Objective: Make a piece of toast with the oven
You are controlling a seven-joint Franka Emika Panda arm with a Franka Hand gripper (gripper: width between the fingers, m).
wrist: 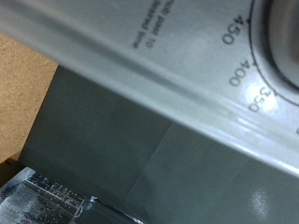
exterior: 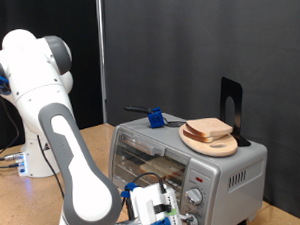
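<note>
A: Quick pass. Where do we put the piece of toast (exterior: 208, 128)?

B: On the round wooden plate (exterior: 213, 143), which sits on the roof of the oven (exterior: 233, 169). From the oven's centre it's up around 1 o'clock in the exterior view. Pale square slice, tan-brown crust along the edge, lying a bit tilted on the plate.

A: Oven look?

B: Small, silver, glass door (exterior: 152, 157) with a wire rack showing behind it, two round knobs (exterior: 196, 198) on the panel at 3 o'clock of the door. A blue-handled tool (exterior: 153, 117) lies on the roof at 9 o'clock of the plate, and a black stand (exterior: 231, 109) rises just behind the plate.

A: Gripper?

B: The gripper (exterior: 161, 218) is low in front of the oven, about 7 o'clock from the knobs, close to the panel. The fingers are together; nothing shows between them.

A: Wrist view?

B: Very close on the oven's silver panel: a temperature dial (wrist: 285, 33) with 350, 400, 450 printed round it, dark surface beside it, a patch of wooden tabletop (wrist: 23, 89).
</note>
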